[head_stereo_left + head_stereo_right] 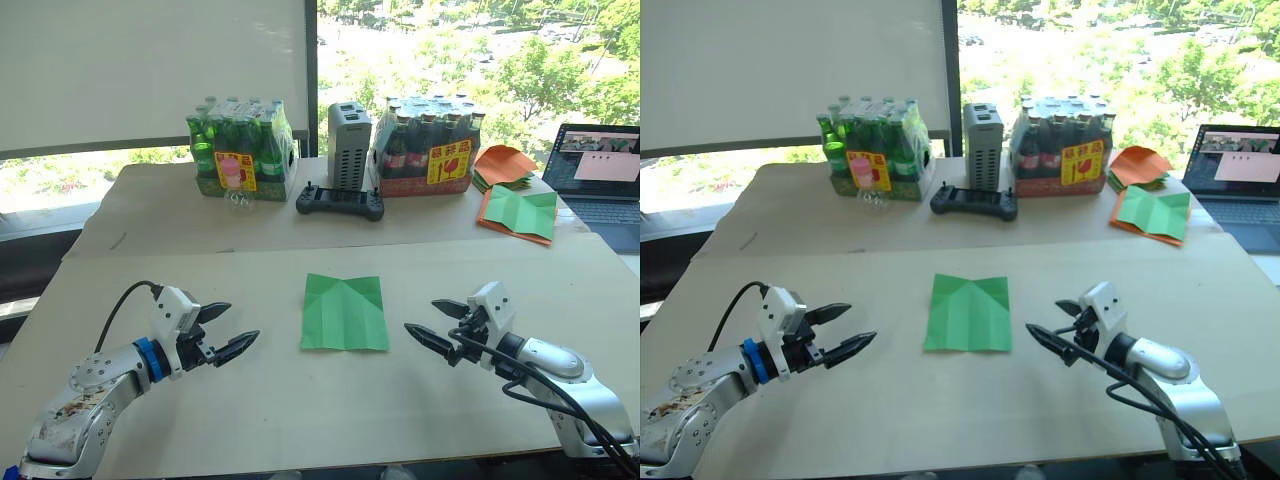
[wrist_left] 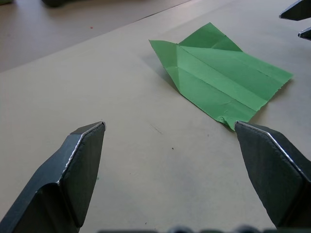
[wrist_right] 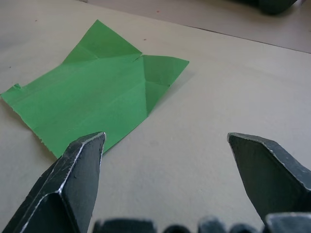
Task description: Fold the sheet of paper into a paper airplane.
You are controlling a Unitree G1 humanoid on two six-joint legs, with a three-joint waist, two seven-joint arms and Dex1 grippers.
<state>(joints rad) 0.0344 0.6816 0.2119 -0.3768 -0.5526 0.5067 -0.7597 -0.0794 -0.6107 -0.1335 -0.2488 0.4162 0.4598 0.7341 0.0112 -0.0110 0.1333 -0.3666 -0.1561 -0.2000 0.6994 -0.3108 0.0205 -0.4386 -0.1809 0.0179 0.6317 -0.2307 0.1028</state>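
Both grippers hover over the table (image 1: pixel 250 400) with fingers spread apart: left gripper (image 1: pixel 228 331) at nine o'clock of the sheet of paper (image 1: pixel 344 312), right gripper (image 1: pixel 437 323) at three o'clock. Neither touches the creased sheet lying flat between them.

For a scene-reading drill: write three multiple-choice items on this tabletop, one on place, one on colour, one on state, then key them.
1. The sheet of paper lies
A. between the two end effectors
B. on the laptop
C. under the bottle packs

2. The sheet of paper is
A. orange
B. green
C. white

3. The left end effector and right end effector are
A. both shut on paper
B. one open, one shut
C. both open

Key: 1 A, it sits on the table midway between them; 2 B, plain bright green; 3 C, fingers spread, holding nothing.
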